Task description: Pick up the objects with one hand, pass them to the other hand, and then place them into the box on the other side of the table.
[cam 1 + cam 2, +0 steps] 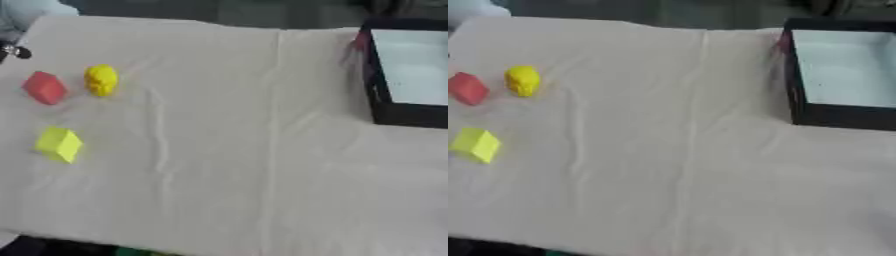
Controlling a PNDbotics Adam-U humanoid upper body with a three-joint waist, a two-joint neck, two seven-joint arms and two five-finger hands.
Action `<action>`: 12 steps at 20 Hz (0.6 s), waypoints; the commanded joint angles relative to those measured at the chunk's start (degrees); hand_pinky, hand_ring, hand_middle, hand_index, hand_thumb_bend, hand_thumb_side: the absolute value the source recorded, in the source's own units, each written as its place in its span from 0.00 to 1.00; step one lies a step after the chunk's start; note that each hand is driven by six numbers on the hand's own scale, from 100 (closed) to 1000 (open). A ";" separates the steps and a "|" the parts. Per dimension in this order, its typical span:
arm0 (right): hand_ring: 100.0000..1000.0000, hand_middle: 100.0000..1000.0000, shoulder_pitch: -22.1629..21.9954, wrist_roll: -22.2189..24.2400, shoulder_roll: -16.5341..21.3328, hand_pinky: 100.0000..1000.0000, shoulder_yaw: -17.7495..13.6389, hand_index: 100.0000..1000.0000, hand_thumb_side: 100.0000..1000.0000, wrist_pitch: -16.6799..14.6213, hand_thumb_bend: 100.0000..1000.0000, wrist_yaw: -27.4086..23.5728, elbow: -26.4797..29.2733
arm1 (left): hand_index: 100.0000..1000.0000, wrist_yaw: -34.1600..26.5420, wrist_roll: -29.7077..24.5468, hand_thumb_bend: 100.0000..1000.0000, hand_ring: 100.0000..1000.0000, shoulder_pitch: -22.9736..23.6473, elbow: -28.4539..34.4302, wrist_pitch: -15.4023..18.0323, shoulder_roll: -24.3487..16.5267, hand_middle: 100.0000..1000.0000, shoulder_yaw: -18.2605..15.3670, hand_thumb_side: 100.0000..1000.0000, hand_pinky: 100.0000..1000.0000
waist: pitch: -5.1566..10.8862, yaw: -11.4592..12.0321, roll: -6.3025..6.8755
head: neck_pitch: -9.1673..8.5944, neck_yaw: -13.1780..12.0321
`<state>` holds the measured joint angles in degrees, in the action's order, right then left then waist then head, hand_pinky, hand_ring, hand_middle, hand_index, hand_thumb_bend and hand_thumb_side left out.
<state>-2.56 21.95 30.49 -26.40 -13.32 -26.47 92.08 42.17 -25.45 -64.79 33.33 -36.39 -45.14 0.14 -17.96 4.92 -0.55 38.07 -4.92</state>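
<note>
Three small objects lie on the left side of the cloth-covered table. A red block (44, 87) sits farthest left, with a rounded yellow object (101, 79) just right of it. Nearer to me, a yellow-green cube (59, 144) sits alone. At the far right stands a black box (842, 118) with a pale inside, and nothing shows in it. Only the tip of my left gripper shows, at the upper left edge.
A cream cloth (236, 150) with creases covers the table, and a wide stretch of it lies between the objects and the box. A small dark shape (15, 51) pokes in at the upper left edge; it is the tip of my left gripper. The table's near edge runs along the bottom.
</note>
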 commanded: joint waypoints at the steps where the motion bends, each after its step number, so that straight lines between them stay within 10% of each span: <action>1: 1.00 1.00 0.03 0.22 2.09 1.00 -0.31 0.99 0.49 -0.09 0.00 0.21 0.29 | 0.80 0.61 0.14 0.71 0.89 -1.64 -0.71 -2.09 -0.85 0.78 -0.49 0.26 0.99 | 1.31 -0.04 0.08 | -0.77 -0.32; 12: 1.00 1.00 0.39 0.78 1.91 1.00 0.24 0.99 0.50 0.00 0.00 0.74 0.05 | 0.80 3.47 -0.23 0.74 0.91 -2.17 -3.09 -5.34 0.91 0.79 -0.78 0.28 1.00 | 0.98 0.01 -0.09 | -0.29 -2.55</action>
<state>-2.46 22.44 30.49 -25.97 -13.25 -25.94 91.77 45.62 -24.89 -65.55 29.91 -41.06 -42.83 -0.20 -17.98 4.89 -0.71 38.07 -7.21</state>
